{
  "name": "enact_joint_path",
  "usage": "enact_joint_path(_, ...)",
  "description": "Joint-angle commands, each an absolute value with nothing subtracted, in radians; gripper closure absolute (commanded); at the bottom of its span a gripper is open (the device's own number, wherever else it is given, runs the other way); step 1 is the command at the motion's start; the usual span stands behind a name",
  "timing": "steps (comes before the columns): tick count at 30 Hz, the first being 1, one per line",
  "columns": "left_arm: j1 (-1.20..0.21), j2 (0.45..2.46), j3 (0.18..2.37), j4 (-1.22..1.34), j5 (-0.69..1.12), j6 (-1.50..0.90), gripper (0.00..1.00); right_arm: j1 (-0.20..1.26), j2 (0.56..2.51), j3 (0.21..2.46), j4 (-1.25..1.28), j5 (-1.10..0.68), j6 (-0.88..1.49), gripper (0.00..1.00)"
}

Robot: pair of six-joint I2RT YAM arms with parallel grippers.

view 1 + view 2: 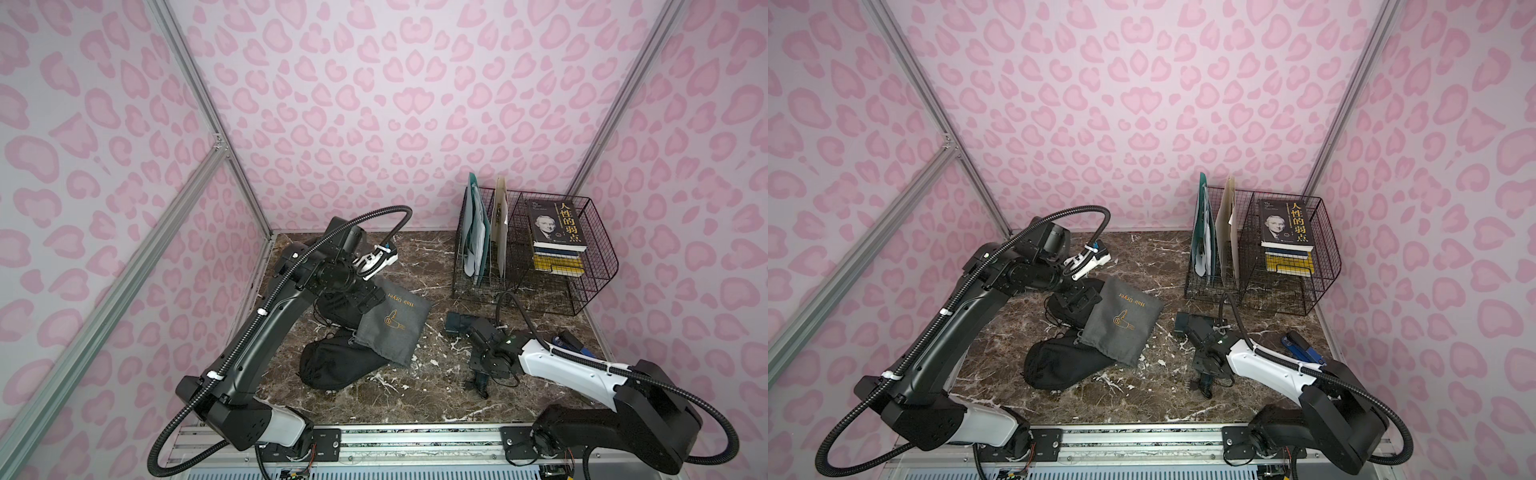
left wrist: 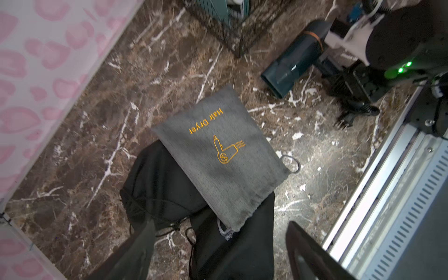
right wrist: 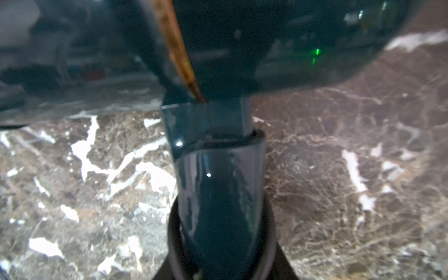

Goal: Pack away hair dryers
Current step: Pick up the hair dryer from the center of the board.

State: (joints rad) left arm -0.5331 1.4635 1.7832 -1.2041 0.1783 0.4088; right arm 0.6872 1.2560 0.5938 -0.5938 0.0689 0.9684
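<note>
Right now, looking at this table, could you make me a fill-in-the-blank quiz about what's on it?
1. The gold print on the grey pouch reads ____.
2. That pouch lies partly on fabric pouches coloured ____.
3. The books are stacked in a wire ____.
4. The dark teal hair dryer lies between the grey pouch and the robot's ____ arm.
Missing words: Hair Dryer; black; basket; right.

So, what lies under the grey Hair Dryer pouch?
The grey pouch rests across the far black pouch and the near black pouch. Whatever its middle covers is hidden.
</note>
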Motion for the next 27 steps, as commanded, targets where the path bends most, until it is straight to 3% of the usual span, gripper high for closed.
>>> enact_joint_path(1,-0.534,1.497,1.856,-1.23,0.258,0.384,0.1,0.714,1.184,0.59,-0.519,0.08,0.904,1.0)
enact_joint_path(6,-0.535,1.551,1.924,-1.246,0.349,0.405,0.09,0.766,1.12,0.64,-0.523,0.122,0.809,1.0)
enact_joint_path(14,-0.541,1.606,2.023,-1.306,0.429,0.487,0.01,1.008,1.162,0.874,-0.688,0.482,0.802,1.0)
enact_joint_path(27,-0.56,1.624,2.044,-1.479,0.628,0.617,0.01,1.302,1.403,1.168,-0.912,0.912,0.878,1.0)
